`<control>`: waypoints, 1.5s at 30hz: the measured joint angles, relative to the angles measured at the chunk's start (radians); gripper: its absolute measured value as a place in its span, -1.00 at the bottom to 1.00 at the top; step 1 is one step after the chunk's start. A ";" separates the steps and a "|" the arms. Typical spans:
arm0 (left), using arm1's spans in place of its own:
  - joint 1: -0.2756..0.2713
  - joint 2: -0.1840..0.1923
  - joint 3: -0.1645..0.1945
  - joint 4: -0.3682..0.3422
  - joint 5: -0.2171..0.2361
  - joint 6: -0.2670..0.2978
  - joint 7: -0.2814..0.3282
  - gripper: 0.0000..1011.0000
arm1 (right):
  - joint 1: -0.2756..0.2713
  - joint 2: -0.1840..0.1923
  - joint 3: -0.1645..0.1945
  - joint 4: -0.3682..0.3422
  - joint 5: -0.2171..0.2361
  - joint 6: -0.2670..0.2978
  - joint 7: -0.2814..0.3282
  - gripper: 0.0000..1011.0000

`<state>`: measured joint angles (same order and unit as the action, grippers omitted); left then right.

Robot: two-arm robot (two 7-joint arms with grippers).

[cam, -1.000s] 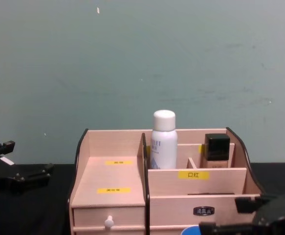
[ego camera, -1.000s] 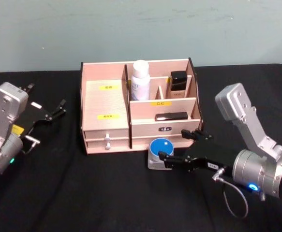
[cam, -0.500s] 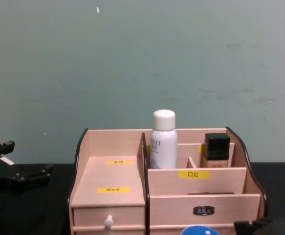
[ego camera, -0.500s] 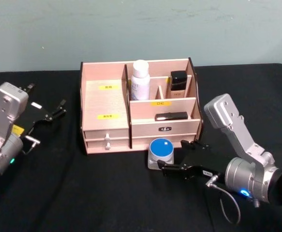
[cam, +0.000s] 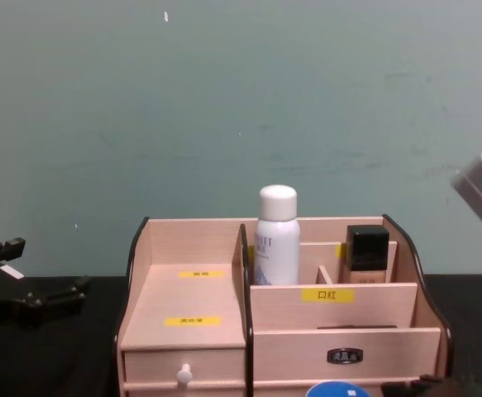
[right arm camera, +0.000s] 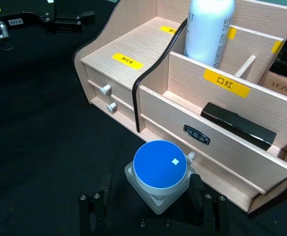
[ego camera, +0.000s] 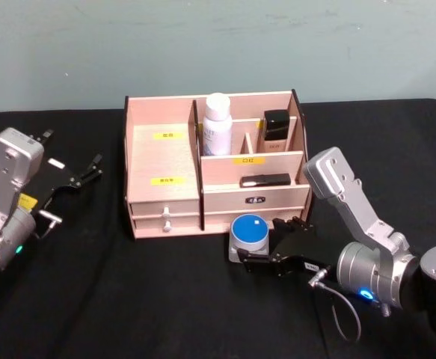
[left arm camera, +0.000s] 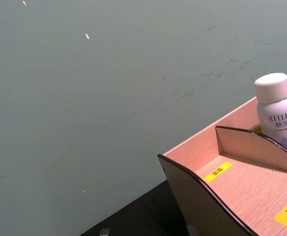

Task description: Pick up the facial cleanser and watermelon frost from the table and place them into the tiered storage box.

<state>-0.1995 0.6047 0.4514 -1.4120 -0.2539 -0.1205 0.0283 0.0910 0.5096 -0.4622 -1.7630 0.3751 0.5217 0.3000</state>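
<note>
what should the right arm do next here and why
Probably close the right end effector on the blue-lidded clear square jar: its open fingers flank the jar, which stands on the black table before the light-wood tiered storage box. The left end effector sits parked left.

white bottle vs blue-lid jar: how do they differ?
The white bottle is tall and slim; the blue-lid jar is squat. The bottle stands in the box's back compartment; the jar sits on the table in front, between the right gripper's open fingers. Both stand upright.
</note>
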 joint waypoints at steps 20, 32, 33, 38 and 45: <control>0.000 0.000 0.000 0.000 0.000 0.000 0.000 1.00 | 0.029 -0.047 -0.008 0.051 -0.064 -0.003 0.027 0.98; 0.000 0.000 0.000 0.000 0.000 0.000 0.000 1.00 | 0.028 -0.069 0.001 0.063 -0.098 -0.002 0.033 0.98; 0.000 0.000 0.000 0.000 0.000 0.000 0.000 1.00 | 0.029 -0.070 0.001 0.064 -0.101 -0.002 0.033 0.98; 0.000 0.000 0.000 0.000 0.000 0.000 0.000 1.00 | 0.035 -0.081 0.004 0.074 -0.115 -0.001 0.039 0.98; 0.000 0.000 0.000 0.000 0.000 0.000 0.000 1.00 | 0.044 -0.095 0.006 0.097 -0.128 -0.004 0.048 0.98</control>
<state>-0.1995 0.6047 0.4514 -1.4120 -0.2539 -0.1205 0.0283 0.1348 0.4146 -0.4559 -1.6661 0.2469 0.5181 0.3478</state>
